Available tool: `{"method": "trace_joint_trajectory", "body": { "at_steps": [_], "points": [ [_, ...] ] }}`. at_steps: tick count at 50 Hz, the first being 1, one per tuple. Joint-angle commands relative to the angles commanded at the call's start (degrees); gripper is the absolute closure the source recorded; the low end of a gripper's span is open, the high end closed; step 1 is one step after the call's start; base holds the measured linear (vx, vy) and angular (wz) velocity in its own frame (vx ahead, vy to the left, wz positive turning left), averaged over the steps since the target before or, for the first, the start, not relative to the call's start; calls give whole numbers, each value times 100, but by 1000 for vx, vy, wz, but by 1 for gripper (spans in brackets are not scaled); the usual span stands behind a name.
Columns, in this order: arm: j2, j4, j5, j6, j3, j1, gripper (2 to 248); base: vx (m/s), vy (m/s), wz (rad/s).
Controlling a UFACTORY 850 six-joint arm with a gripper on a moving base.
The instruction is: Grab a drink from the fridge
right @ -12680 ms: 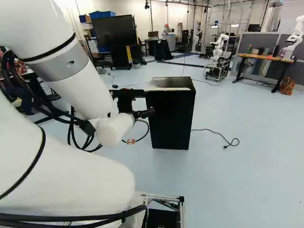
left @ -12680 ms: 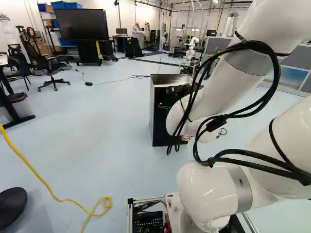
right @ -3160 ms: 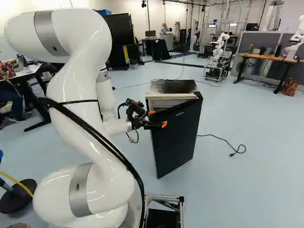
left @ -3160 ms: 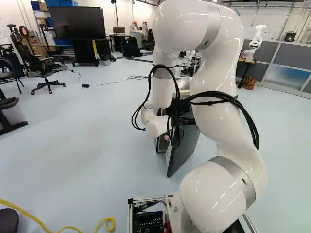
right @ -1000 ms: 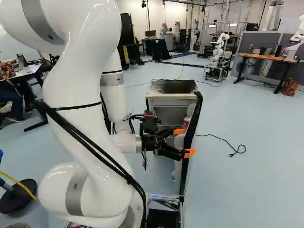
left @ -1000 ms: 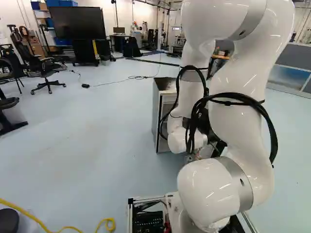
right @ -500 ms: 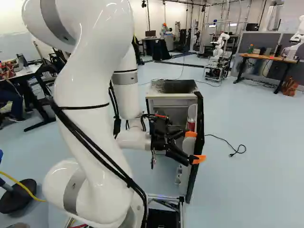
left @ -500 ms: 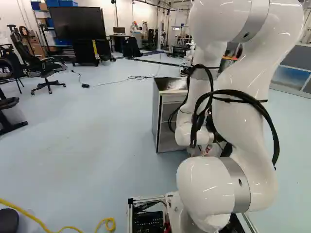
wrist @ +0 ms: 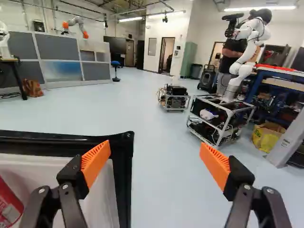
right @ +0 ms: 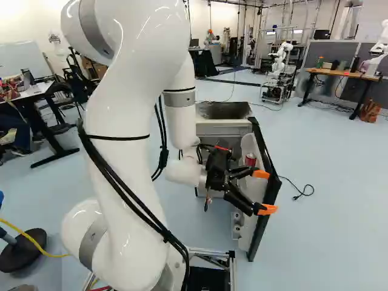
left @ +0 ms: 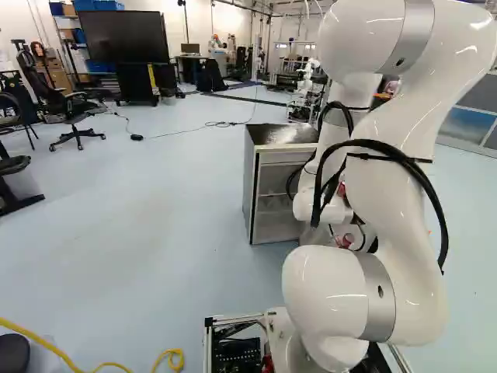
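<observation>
In the right base view my gripper (right: 264, 191) is beside the inner side of the open fridge door (right: 273, 177). The wrist view shows the gripper (wrist: 156, 159) open, one orange-tipped finger over the door's white lining, the other beyond its black edge (wrist: 124, 180). That edge stands partly between the fingers, ungripped. A red can (right: 250, 159) sits in the door's upper shelf, and the wrist view catches the can (wrist: 8, 205) beside the finger over the lining. The fridge body (left: 281, 198) faces the base with its front uncovered; my arm hides part of it.
A black cable (right: 291, 183) lies on the floor beside the door. Farther off, another robot (wrist: 242, 52) stands on a framed cart (wrist: 221, 126), with a person behind it and a small wheeled unit (wrist: 174, 97) nearby. Yellow cable (left: 78, 365) runs near the base.
Since the oldest frames the base has moved slightly and the door has gone from closed to wide open. Over the last second my arm moved rightward, and the door swung farther outward. The gripper stayed open.
</observation>
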Motion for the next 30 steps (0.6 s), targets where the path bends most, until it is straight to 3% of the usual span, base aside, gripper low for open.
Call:
{"method": "trace_joint_trajectory", "body": {
  "at_steps": [30],
  "points": [
    [-410,0,0,0,-849,-959,3,0,0,0]
  ]
}}
